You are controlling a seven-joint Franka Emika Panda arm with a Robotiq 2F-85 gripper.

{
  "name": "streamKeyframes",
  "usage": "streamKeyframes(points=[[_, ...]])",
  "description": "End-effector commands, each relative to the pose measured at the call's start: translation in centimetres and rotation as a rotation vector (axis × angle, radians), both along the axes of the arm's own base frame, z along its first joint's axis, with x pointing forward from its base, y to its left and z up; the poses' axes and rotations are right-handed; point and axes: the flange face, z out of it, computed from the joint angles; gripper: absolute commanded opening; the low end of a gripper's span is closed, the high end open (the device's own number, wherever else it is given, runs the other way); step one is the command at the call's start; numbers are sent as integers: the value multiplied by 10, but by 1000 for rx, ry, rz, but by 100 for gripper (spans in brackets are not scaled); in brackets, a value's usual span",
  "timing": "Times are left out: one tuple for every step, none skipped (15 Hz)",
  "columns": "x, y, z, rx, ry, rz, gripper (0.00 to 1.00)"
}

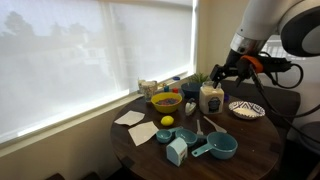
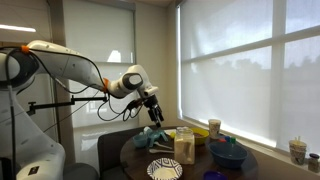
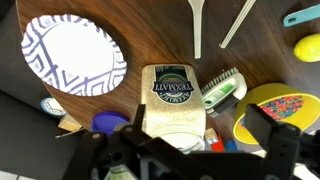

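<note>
Wrist view looks down past the claw (image 3: 190,138). Its two dark fingers stand spread wide, one at each side of the picture, with nothing gripped between them. In the middle of the view is the tall cream-coloured canister with a dark green label (image 3: 172,95). It stands just beside the round white plate with a blue pattern (image 3: 72,55), on the side of the plate that faces the yellow bowl of coloured bits (image 3: 275,105). A green-and-white brush (image 3: 222,88) lies close against the canister, one step farther from the plate.

In the second exterior view the claw (image 1: 222,72) (image 2: 152,108) hangs above and to the left of the canister (image 1: 210,98) (image 2: 185,146), clearly apart from it, over the round dark wooden worktop (image 1: 130,155).

The canister stands upright, so its long axis is vertical and its top points up. The labelled face shows toward the upper edge of the wrist view.

It looks like a stiff, smooth-walled container, probably light to middling in weight depending on how full it is. It should not crush easily, but the sides look slick and it is tall enough to tip if nudged near the top. The safest hold seems to be across the two flatter walls, on the upper half of the body and just under the lid. The fingers should come straight down on either side, clear of the brush and the plate.
</note>
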Motion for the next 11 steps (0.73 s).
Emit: streamKeyframes(points=[[-15, -15, 24, 113, 22, -77, 100], [-17, -18, 26, 130, 33, -92, 100], [-19, -21, 28, 143, 49, -107, 100], [-22, -23, 29, 144, 57, -118, 100], [-24, -25, 30, 139, 53, -113, 100], [-25, -26, 31, 137, 48, -103, 100], [-26, -26, 32, 134, 41, -98, 100], [-20, -24, 26, 117, 37, -110, 100], [-21, -24, 27, 117, 35, -109, 100], [-21, -25, 28, 116, 34, -108, 100], [-21, -25, 28, 116, 34, -108, 100]])
